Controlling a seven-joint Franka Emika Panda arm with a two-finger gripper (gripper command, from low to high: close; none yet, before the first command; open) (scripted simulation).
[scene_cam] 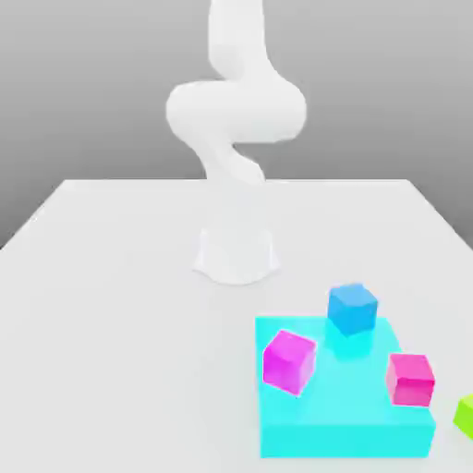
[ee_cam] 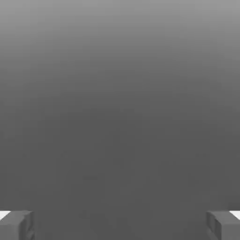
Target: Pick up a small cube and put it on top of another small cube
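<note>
The small lime-green cube (scene_cam: 465, 414) lies on the white table at the exterior view's right edge, partly cut off by the frame. On a large flat cyan block (scene_cam: 342, 420) sit a blue cube (scene_cam: 352, 307), a magenta cube (scene_cam: 288, 360) and a pink cube (scene_cam: 410, 379). The white arm (scene_cam: 236, 120) rises from its base (scene_cam: 236, 254) and leaves the picture at the top. In the hand view my gripper (ee_cam: 120, 225) is open, its two grey fingertips (ee_cam: 16, 225) far apart with only grey backdrop between them.
The white table (scene_cam: 120, 323) stretches wide to the exterior view's left and behind the arm's base. The cyan block stands near the table's front right, with the green cube just beside its right side.
</note>
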